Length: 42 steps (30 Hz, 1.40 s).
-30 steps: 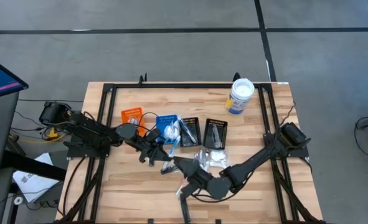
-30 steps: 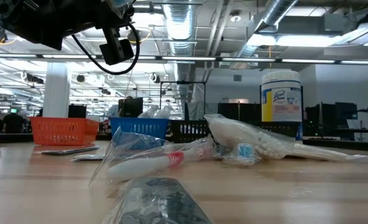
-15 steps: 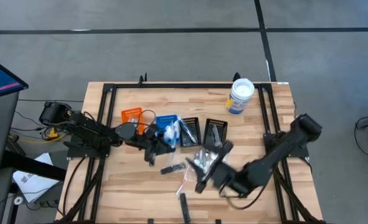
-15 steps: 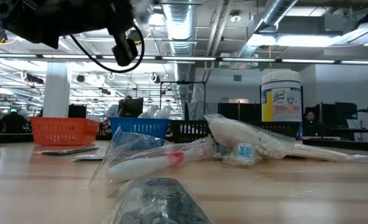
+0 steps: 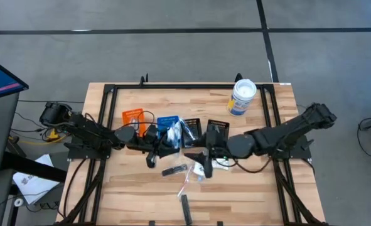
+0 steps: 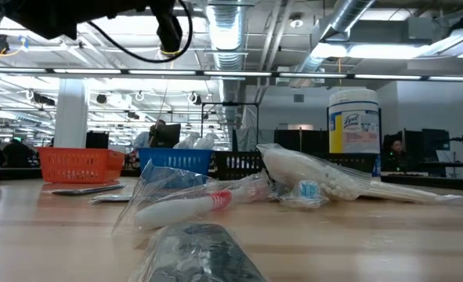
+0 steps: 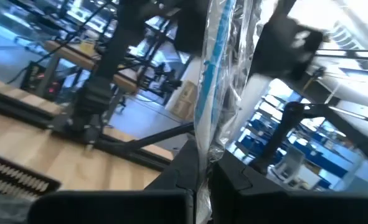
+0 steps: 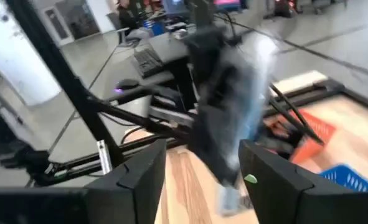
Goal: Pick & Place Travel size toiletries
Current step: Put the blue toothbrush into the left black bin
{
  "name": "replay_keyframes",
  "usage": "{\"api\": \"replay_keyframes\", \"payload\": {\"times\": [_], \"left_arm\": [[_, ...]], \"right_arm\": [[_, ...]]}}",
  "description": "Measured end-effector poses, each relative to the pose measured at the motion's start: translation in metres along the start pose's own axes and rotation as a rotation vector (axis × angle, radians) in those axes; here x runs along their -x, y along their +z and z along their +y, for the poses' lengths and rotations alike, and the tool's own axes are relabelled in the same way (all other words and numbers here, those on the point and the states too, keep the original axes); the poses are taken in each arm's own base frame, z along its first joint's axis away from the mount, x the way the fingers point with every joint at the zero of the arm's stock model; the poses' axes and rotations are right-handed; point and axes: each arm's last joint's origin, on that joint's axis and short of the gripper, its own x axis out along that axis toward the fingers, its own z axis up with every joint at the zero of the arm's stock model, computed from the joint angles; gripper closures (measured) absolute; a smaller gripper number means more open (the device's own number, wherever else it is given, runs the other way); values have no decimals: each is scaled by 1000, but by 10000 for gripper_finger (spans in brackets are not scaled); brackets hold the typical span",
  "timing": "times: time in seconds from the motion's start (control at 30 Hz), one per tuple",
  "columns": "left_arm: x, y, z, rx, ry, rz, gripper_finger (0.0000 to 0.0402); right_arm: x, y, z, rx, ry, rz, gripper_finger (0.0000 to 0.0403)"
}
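Since the earlier frames, the right arm has swung from the front of the worktop (image 5: pixel 129 188) up toward the black bins, and the left end effector (image 5: pixel 152 150) has shifted closer to the blue bin (image 5: pixel 167 124).

Left end effector: positioned just in front of the blue bin. Its fingers are clamped on a clear-wrapped stick with blue (image 7: pixel 210 93), which stands up between them in the left wrist view.

Right end effector (image 5: pixel 204 164): positioned in front of the two black bins (image 5: pixel 205 133), over the white crinkly packets (image 5: pixel 218 162). Its fingers are open; exactly how far, and whether they are moving, cannot be determined.

Remaining toiletries on the worktop: a small black piece (image 5: pixel 172 170) lies in front of the blue bin, between the two end effectors; a clear-wrapped stick with red (image 5: pixel 186 186) lies nearer the front edge, with another black piece (image 5: pixel 185 208) beyond it.
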Motion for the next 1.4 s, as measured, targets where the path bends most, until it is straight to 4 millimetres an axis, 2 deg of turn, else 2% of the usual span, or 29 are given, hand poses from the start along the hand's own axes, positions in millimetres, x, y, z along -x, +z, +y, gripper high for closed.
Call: {"api": "replay_keyframes", "payload": {"times": [0.1,0.3,0.43,0.57,0.77,1.0,1.27,1.4], "left_arm": [[-1,0,-5,-2,-11,-4,396],[-1,-2,-12,4,-29,-11,396],[-1,-3,-12,7,-30,-10,396],[-1,-2,-11,12,-27,-7,396],[-1,0,-5,26,-18,-2,396],[-1,-1,-3,25,-18,14,395],[-1,-2,-3,23,-16,25,395],[-1,-2,-2,23,-12,24,395]], "right_arm": [[-11,-9,-17,-71,13,-77,225],[-14,-25,-42,-162,252,-330,271],[-18,-35,-57,-153,212,-316,293],[-28,-40,-65,-143,171,-296,297],[-38,-47,-73,-128,164,-283,289],[-47,-49,-67,-74,203,-284,263],[-40,-50,-51,12,283,-321,219],[-41,-50,-53,-3,277,-315,193]]}}
